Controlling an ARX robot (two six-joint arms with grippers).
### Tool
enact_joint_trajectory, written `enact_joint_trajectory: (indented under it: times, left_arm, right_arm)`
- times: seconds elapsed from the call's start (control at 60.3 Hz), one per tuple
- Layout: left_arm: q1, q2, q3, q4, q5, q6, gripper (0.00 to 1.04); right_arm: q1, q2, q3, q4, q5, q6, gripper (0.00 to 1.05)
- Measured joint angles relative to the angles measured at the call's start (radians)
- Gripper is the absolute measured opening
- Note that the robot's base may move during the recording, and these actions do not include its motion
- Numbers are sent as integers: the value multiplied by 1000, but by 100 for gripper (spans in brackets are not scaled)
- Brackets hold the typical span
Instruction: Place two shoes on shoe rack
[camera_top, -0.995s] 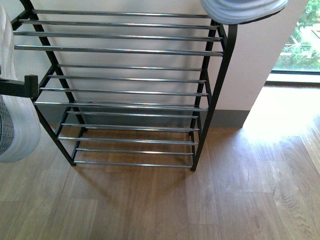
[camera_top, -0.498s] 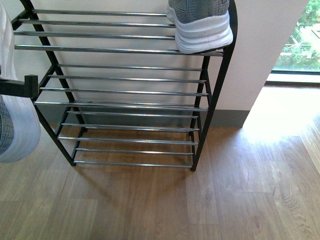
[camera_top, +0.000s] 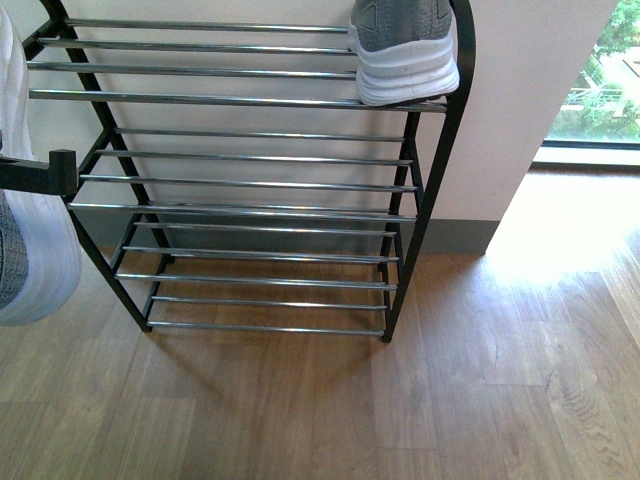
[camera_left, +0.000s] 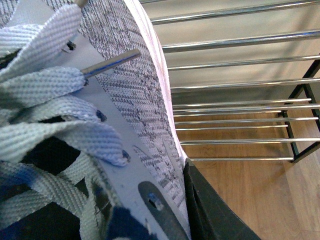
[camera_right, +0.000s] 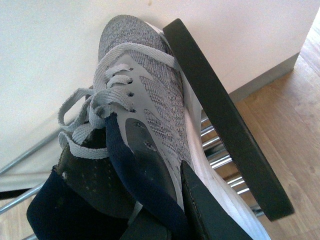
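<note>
Right pincer (camera_right: 167, 172) clamps the side wall of one grey sneaker (camera_top: 405, 55), which rests at 1 o'clock on the right end of the shoe rack (camera_top: 240, 98), on its uppermost visible tier. Left pincer (camera_left: 182, 200) grips the second sneaker (camera_top: 35, 260) at 9 o'clock, beside the rack.

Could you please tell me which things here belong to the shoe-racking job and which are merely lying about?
Part of the job: shoe rack; racked sneaker, on its upper bars at the right end, gripped by the right claw; other sneaker, held by the left claw beside the rack's left side.
Just there: wooden floor; wall; window.
</note>
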Motion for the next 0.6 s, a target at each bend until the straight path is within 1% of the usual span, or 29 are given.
enact_joint_trajectory:
  times: [0.249,0.382,0.481,0.514,0.597]
  left_arm:
    - [0,0,0,0,0,0,2]
    - [0,0,0,0,0,0,2]
    - [0,0,0,0,0,0,2]
    - [0,0,0,0,0,0,2]
    - [0,0,0,0,0,0,2]
  right_arm:
    - [-1,35,23,33,-38,-9,1]
    - [-2,46,19,76,-81,-57,2]
    - [-6,45,6,127,-93,-87,18]
    - [-7,45,5,134,-95,-92,21]
    - [-14,39,-10,158,-118,-110,36]
